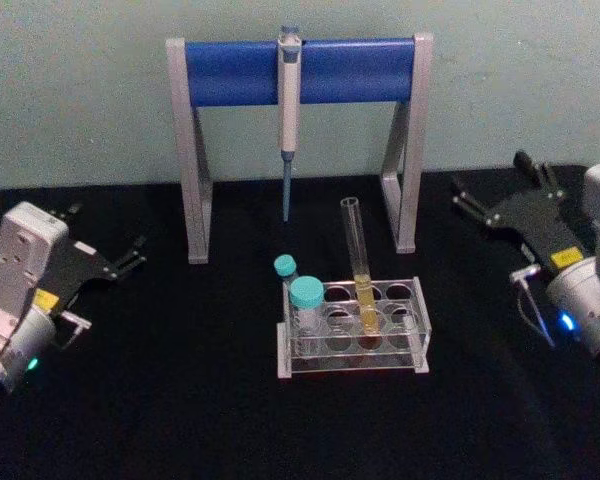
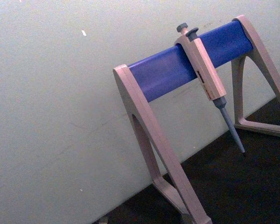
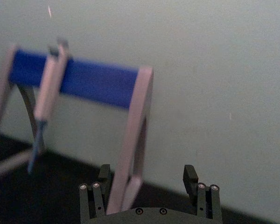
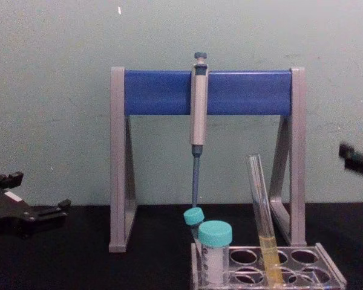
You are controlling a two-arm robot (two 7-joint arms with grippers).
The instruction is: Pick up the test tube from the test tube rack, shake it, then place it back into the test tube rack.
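At the table's right edge the right gripper hovers with its fingers spread apart and empty, well away from the test tube rack; the left gripper waits at the left edge, also parted. Between them, the test tube stands tilted in the rack, yellow liquid low inside, beside two teal-capped tubes.

Left pincer hovers low at the left side, fingers wide open; right pincer sits raised at right, fingers spread wide.
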